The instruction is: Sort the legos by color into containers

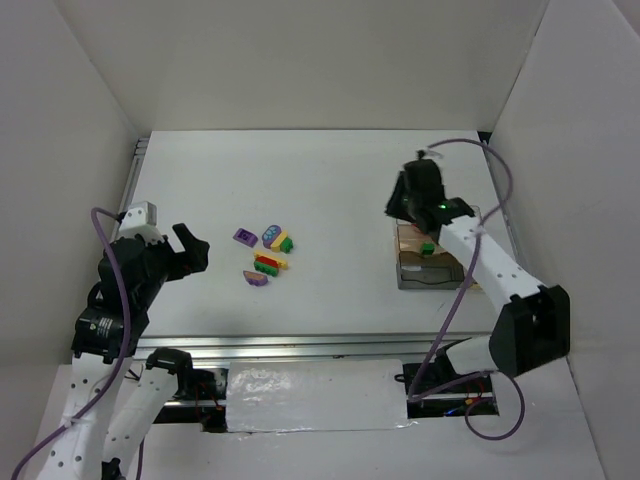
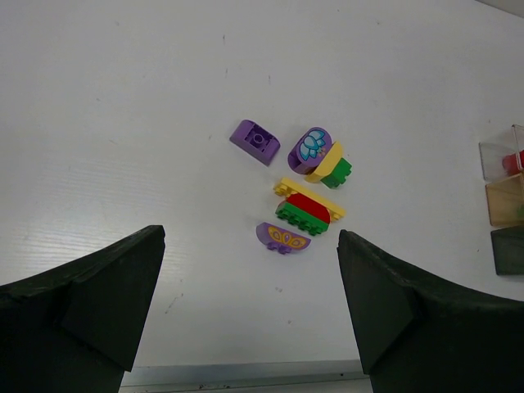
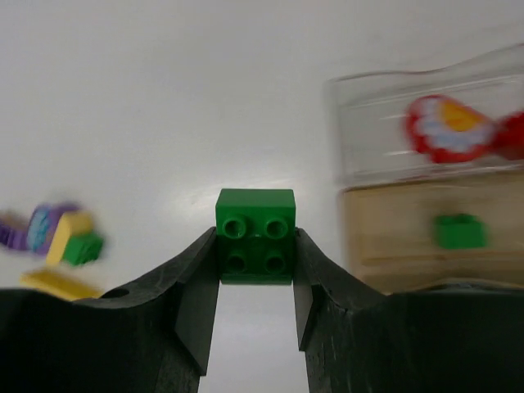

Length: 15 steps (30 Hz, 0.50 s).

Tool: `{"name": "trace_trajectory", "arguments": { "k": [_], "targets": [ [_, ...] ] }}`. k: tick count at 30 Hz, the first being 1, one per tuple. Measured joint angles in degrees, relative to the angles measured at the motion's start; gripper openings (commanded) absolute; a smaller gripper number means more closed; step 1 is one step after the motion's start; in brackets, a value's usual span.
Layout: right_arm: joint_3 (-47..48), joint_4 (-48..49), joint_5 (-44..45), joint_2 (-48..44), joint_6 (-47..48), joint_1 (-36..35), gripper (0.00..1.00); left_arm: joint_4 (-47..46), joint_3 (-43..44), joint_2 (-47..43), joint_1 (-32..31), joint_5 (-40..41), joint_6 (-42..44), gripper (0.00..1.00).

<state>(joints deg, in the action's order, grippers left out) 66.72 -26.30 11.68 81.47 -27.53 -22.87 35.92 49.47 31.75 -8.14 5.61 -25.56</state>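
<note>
The green lego (image 3: 255, 236) is a square brick with four round studs. The right hand (image 3: 255, 254) pinches it by two opposite sides, narrow around it, above the bench (image 3: 164, 98). It hangs just beside the containers (image 1: 430, 268), on the side that faces the loose pile.

The containers show three joined compartments. There is a clear bin (image 2: 498, 155), an amber bin (image 2: 506, 201) and a dark bin (image 2: 508, 250). The clear bin holds a red piece (image 3: 446, 127) printed with a flower, and the amber bin holds one small green brick (image 3: 458, 231).

Well apart from the containers, eight loose legos (image 2: 304, 190) lie close together on the bench. Three are purple, two yellow, two green and one red. One purple piece is a block showing its hollow underside, one is rounded with a blue flower print, and one is a half-round with a butterfly.

Farther from the containers than the pile, the left hand (image 2: 248, 270) hovers with its fingers spread wide, holding nothing.
</note>
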Motion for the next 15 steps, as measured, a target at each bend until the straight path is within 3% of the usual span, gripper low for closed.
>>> {"name": "trace_trajectory", "arguments": {
  "k": [3, 5, 9, 12, 15],
  "targets": [
    [-8.04, 3.10, -0.13, -5.77, -1.60, 10.82, 0.10, 0.02, 0.00, -0.13, -0.09, 0.02, 0.00, 0.99],
    [-11.74, 3.17, -0.42, -6.16, -2.19, 13.57, 0.11, 0.02, 0.00, -0.13, -0.15, 0.02, 0.00, 0.99],
    [-14.56, 2.69, -1.95, -4.50, -3.06, 15.85, 0.14, 0.02, 0.00, -0.04, -0.31, 0.02, 0.00, 1.00],
    [-14.53, 3.23, -2.14, -4.02, -3.34, 16.39, 0.23, 0.02, 0.00, 0.00, -0.31, 0.02, -0.02, 1.00],
    [-14.53, 3.30, -2.38, -3.56, -3.74, 16.41, 0.38, 0.02, 0.00, 0.04, -0.31, 0.02, 0.00, 1.00]
  ]
}}
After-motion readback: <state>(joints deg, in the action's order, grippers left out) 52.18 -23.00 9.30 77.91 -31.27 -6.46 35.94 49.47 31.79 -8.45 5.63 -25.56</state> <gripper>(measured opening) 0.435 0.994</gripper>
